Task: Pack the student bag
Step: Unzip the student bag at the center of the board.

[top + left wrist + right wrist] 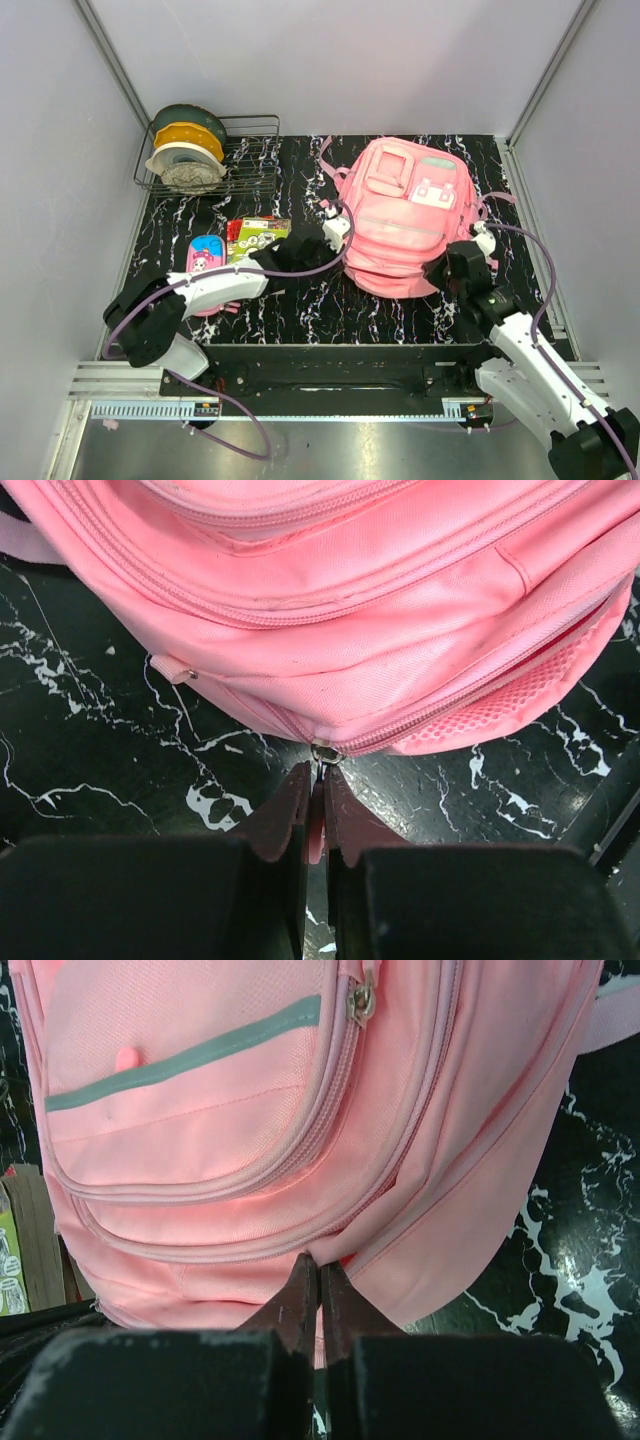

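The bag (405, 215) lies flat on the table (300, 305), right of centre, front pockets up, with an arm at each of its near corners. It looks soft and slack. The cloth should crease and drag rather than slide as one piece, and a bag this limp is probably light and will sag if lifted by one point. The sound places to hold it are the zip pulls, the seams and the straps, not the smooth panels. The left gripper (318, 777) is clenched on the pink pull tab (316, 828) just below the metal slider (322, 752), at the near end of a zip that runs round the bag's edge. The right gripper (318, 1265) is pressed fully together at a seam between two zip lines. It seems to nip a thin fold of cloth there, though the fold itself is hard to make out. Bracing the cloth with one hand while the other draws the slider should stop the bag trailing after the zip. The zip round the bag's edge is partly open, the striped front pocket (190, 1090) is closed, and nothing shows of what is inside. The mesh side pocket (520, 708) lies flat. To the left, well apart from the bag, a wire rack (255, 165) holds four plates (185, 150) on edge. Nearer the arms a pencil case (205, 253), closed, lies just beside a printed packet (258, 235).
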Robot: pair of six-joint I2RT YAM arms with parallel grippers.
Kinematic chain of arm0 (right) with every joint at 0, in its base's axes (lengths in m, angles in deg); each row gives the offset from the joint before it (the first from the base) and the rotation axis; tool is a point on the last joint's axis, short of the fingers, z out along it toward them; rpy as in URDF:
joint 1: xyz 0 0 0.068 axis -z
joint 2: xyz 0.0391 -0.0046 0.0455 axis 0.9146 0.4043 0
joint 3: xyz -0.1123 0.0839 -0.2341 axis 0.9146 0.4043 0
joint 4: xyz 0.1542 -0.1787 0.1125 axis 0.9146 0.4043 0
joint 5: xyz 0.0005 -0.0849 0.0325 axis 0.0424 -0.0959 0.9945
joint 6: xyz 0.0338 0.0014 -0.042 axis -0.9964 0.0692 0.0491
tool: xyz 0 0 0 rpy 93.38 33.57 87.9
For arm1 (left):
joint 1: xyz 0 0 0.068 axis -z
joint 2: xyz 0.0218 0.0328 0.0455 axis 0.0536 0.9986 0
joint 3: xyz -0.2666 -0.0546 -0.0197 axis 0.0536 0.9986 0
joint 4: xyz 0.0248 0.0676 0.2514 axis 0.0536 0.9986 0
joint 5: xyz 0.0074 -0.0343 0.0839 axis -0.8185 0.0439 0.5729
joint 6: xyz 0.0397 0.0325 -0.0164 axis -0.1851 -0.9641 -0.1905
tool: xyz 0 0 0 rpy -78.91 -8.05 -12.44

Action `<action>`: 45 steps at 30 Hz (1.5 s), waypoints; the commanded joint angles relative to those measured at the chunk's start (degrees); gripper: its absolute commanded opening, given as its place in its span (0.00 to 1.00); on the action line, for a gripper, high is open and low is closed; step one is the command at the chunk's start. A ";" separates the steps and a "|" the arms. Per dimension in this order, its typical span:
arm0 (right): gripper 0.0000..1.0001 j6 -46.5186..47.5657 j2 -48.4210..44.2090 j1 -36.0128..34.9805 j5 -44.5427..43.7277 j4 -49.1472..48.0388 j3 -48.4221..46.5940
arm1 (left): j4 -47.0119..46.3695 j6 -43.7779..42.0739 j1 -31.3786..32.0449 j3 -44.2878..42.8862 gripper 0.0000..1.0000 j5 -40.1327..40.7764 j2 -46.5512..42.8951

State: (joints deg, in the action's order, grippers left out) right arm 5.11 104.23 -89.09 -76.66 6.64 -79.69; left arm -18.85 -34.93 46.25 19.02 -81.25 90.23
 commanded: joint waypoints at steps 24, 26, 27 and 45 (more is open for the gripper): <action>0.82 -27.61 -12.94 3.60 30.16 -5.68 6.67 | 3.94 5.27 7.63 -15.40 0.00 0.29 6.94; 0.81 -28.40 -14.09 3.52 29.30 -5.24 6.75 | 4.04 5.61 7.81 -16.28 0.00 0.21 7.12; 0.81 -28.49 -14.53 3.60 27.29 -3.58 6.93 | 3.69 5.79 7.72 -16.37 0.00 0.03 7.04; 0.60 -34.20 -6.54 3.60 24.54 -21.23 14.13 | 1.14 6.06 10.71 -15.85 0.00 -1.37 8.18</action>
State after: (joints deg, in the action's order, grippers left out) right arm -28.98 97.41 -85.60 -50.50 -8.42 -64.54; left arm -11.41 -29.07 55.95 4.88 -81.71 99.28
